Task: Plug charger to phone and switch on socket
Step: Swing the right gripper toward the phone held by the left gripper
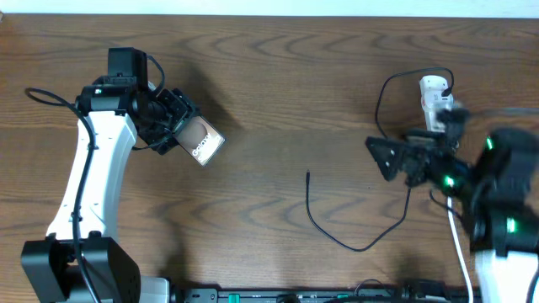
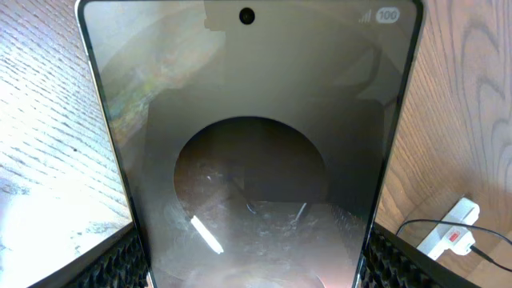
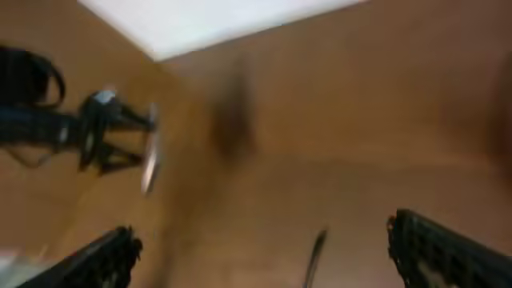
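Overhead, the left gripper [image 1: 182,131] is seen closed on one end of the flat bronze-brown rectangular phone [image 1: 203,142], whose white "Galaxy" lettering faces up. The slab sits tilted at the left of the dark wooden table [image 1: 269,93]. Whether its free end touches the wood cannot be told. From the left wrist camera, the phone's glassy front fills the view, pinched across its width by the ribbed black fingers [image 2: 120,264] at the lower corners.

The right gripper [image 1: 381,158] hovers at the right of the table with its jaws spread wide, gripping no object. The right wrist view is badly blurred and shows its two dark fingertips [image 3: 108,256] far apart.

The long thin black charger cable [image 1: 362,247] lies loose on the wood between the two grippers. Its small plug tip [image 1: 308,175] rests near the table's centre, well apart from the phone and unplugged. From the tip the cable curves toward the near edge, then rises back toward the right gripper.

The narrow white power strip [image 1: 433,99] lies at the far right, just behind the right gripper and partly hidden by it. The left wrist view shows red switch marks on it.
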### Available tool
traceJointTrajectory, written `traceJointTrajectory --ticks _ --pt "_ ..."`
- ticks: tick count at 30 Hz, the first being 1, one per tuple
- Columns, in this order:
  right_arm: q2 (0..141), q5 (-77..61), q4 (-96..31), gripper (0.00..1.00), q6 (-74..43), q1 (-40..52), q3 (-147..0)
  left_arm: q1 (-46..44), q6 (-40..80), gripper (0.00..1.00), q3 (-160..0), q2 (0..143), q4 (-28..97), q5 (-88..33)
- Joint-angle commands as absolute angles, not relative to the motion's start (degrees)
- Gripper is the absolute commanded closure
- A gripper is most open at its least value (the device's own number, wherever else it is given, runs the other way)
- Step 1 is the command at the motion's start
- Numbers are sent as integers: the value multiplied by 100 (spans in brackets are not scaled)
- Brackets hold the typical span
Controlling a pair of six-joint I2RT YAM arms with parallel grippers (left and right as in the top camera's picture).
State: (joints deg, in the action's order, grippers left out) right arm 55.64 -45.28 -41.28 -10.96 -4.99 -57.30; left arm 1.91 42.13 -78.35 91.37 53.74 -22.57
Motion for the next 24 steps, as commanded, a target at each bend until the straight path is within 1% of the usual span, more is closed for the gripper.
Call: traceJointTrajectory --ticks 1,3,7,12,17,20,21,22,24 --pt "6213 -5196 -4624 1 -333 -104 -6261 178 4167 93 -7885 9017 5369 -2351" --pt "6490 -5039 -4639 1 -268 172 -6324 178 4167 93 -7885 9017 5371 -2351" --pt "6855 -5013 -4200 1 -272 670 -6324 178 4167 93 -7885 9017 5371 -2351" --pt "6904 -5140 -3588 1 -333 1033 -6320 178 4165 93 -7885 9017 5369 -2351" --pt "7037 -5137 -2812 1 -1800 1345 -6307 178 4167 93 -7885 9017 5369 -2351" --pt "7172 -4954 -2370 1 -1911 1643 -6307 178 4185 93 -7885 9017 5369 -2351" --pt "7238 -4713 -2296 1 -2032 1754 -6307 178 4215 93 -7885 9017 5371 -2351" --pt "7308 -4366 -2244 3 -2261 1872 -6307 178 4270 93 -7885 9017 5371 -2351" --pt "7511 -3507 -2161 5 -2823 2128 -6307 178 4477 93 -7885 9019 5374 -2353"
